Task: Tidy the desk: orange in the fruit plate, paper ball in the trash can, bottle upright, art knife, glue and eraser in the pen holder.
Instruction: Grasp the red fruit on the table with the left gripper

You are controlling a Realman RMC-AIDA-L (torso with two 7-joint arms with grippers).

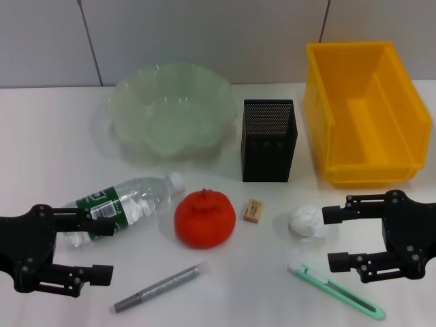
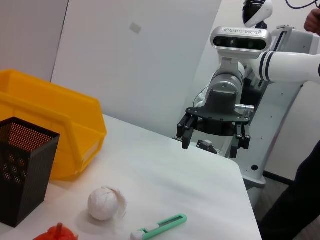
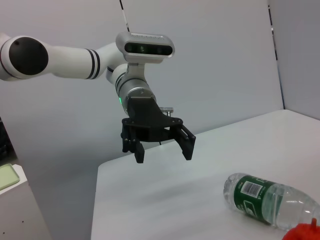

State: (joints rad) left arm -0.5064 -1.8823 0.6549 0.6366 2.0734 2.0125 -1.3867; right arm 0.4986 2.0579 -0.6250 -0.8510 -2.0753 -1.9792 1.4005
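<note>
Both claws hover wide open, holding nothing: left claw [image 1: 102, 251] beside the toppled water bottle [image 1: 122, 206], right claw [image 1: 334, 238] just beside the paper ball [image 1: 304, 222]. Between them the orange [image 1: 204, 218] sits on the worktop [image 1: 48, 157].

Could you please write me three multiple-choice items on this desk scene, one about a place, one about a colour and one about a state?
1. Where does the eraser lie?
A. in the pen holder
B. on the table between the orange and the paper ball
C. in the fruit plate

2. What colour is the trash can?
A. yellow
B. blue
C. grey

3. How is the bottle?
A. standing upright
B. held in the left gripper
C. lying on its side

Answers:
1 B, it rests on the bare table between those two.
2 A, its walls are yellow all round.
3 C, it lies flat, cap towards the orange; both the left gripper and the right gripper are open and hold nothing.
</note>
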